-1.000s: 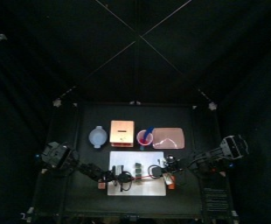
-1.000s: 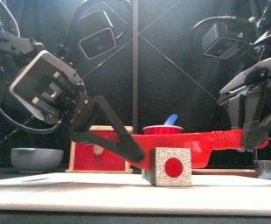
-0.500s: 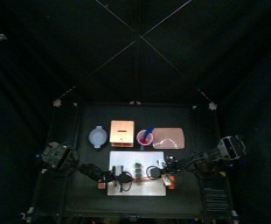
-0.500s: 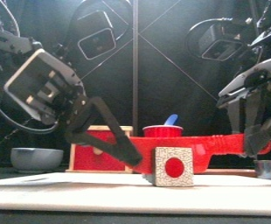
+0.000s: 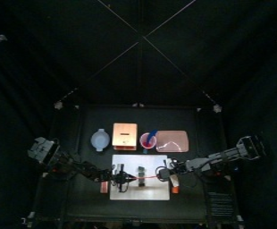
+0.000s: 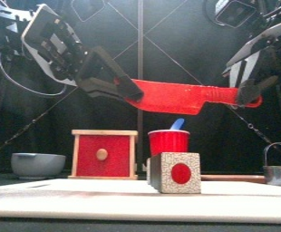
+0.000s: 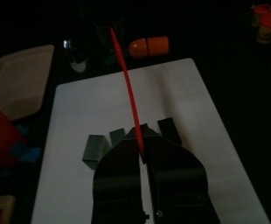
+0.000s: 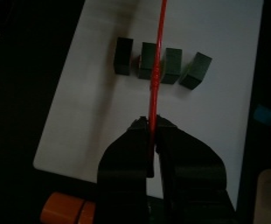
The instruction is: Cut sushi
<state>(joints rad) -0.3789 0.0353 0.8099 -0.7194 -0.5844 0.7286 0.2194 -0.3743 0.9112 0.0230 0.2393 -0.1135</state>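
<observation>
A: How do the jaws stand?

B: The left gripper (image 7: 146,131) is pinched nearly together on one end of the red knife (image 6: 179,95). The right gripper (image 8: 153,127) is closed on the other end. The thin blade runs straight out from between each pair of fingertips, so the knife spans the gap between the two grippers.

A: And the sushi?

B: The sushi (image 8: 162,63) is well below the jaws and not touching them or the blade. In the right wrist view it lies under the blade as four short dark blocks side by side on the white board (image 8: 103,96). From the front, the nearest block stands on end under the middle of the knife and shows a red centre.

A: How would it handle?

B: I'd judge it light and hard. A hard squeeze would likely not crush a piece, but a nudge could topple it. I'd hold a piece by its dark outer sides, not its cut faces, and keep the jaws only slightly narrower than the piece.
</observation>
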